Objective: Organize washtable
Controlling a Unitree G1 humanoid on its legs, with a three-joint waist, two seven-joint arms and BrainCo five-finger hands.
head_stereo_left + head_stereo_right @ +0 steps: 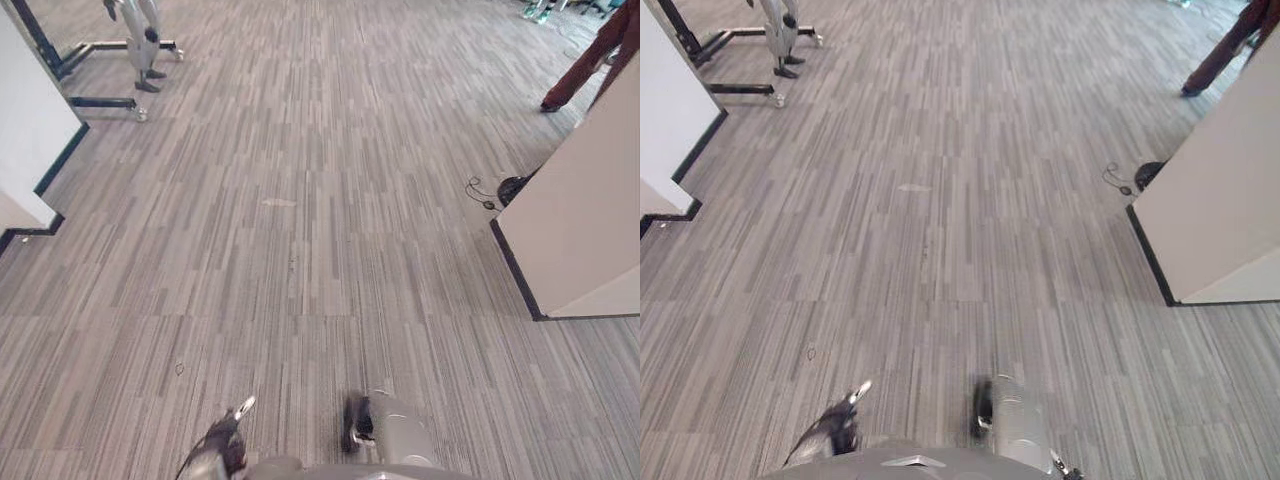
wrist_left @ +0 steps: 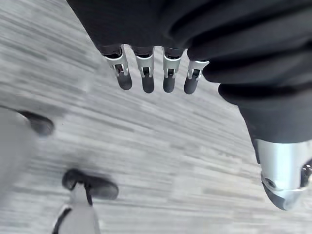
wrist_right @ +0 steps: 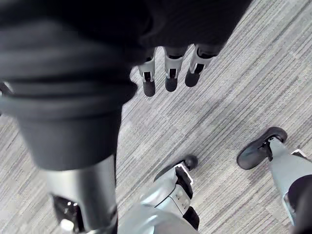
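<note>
Down ahead of us, the floor is grey striped carpet, running away between two white panels. On our left, the left panel stands with a dark skirting along its foot. On our right, the right panel juts further into the path, dark-edged at the bottom too. Just off that panel's far corner, a dark object sits on the carpet, and a thin cable curls beside it.

Far off to the left we see a dark wheeled stand, with another robot's legs hanging above its base. Far right, beyond the right panel, a person's leg in brown trousers steps on the carpet. Midway along the floor lies a small pale mark.

Now the hands. Our left hand hangs over the carpet, fingers straight and loose, holding nothing. Our right hand is the same: fingers relaxed, pointing at the floor, nothing in them. Where the washtable stands, we cannot tell.
</note>
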